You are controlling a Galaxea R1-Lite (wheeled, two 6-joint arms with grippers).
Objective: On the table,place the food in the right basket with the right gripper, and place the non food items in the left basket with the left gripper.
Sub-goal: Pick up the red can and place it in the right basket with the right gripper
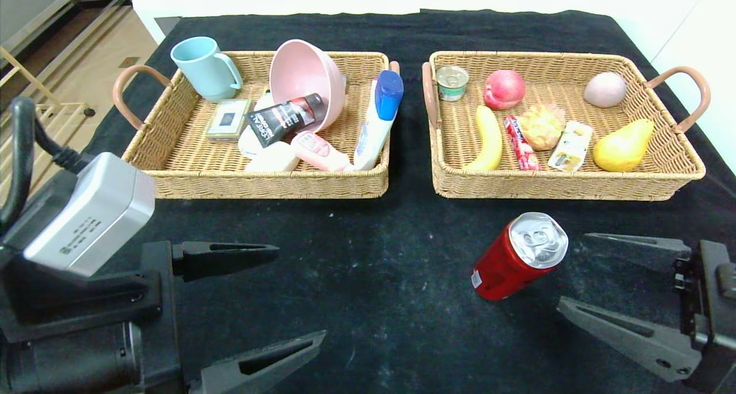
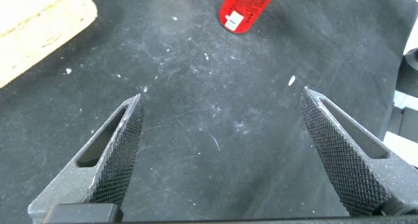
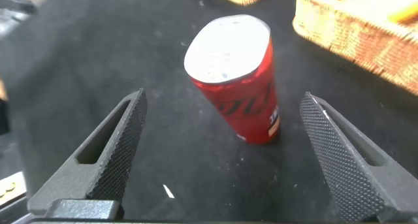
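The red drink can with silver top (image 1: 519, 256) was seen standing tilted on the black cloth desk (image 1: 368, 279), in front of the right tan wicker basket (image 1: 566, 184). The right black two-finger gripper (image 1: 575, 276) was positioned just beside it, jaws spread wide. The left black two-finger gripper (image 1: 299, 293) was held over bare desk, jaws equally wide.

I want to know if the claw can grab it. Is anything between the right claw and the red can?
Nothing: only bare black table lies between the open right gripper and the red can, as head and right wrist views show.
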